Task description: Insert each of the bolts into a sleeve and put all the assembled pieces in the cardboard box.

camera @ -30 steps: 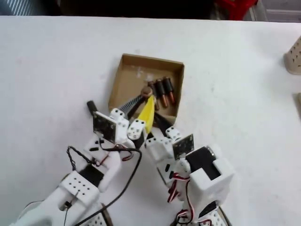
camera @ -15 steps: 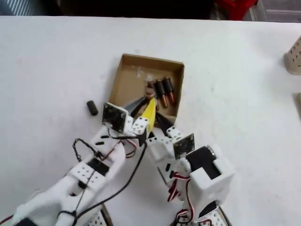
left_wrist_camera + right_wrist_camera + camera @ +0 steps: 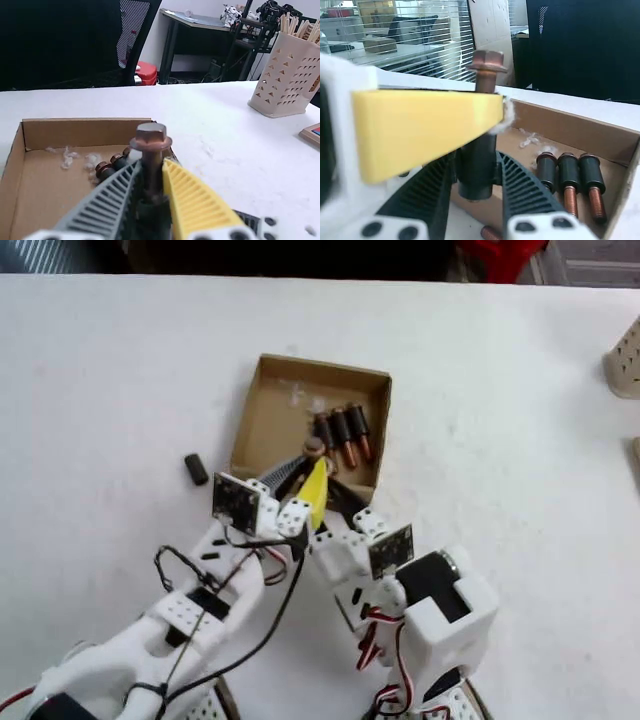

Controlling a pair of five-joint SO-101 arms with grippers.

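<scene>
Left gripper (image 3: 151, 169): clenched on my bolt (image 3: 151, 142), head up.
Right gripper (image 3: 476, 159): clamped round the sleeve (image 3: 476, 176) beneath it.
Change: my left wrist has swung toward 3 o'clock, and the bolt head has dipped toward 6.
Meaning: seating, I reckon.
Place: at the 6 o'clock rim of the cardboard box (image 3: 268, 410). Three assembled pieces (image 3: 343, 435) lie inside, and a spare sleeve (image 3: 196, 469) sits at its 8 o'clock.

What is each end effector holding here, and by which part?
The left end effector pinches the bolt by its shank, just below the head. The right end effector clamps the sleeve around its middle.

White arms (image 3: 445, 620), black cables (image 3: 288, 598), ribbed fingers (image 3: 195, 200) — yellow, grey, black
</scene>
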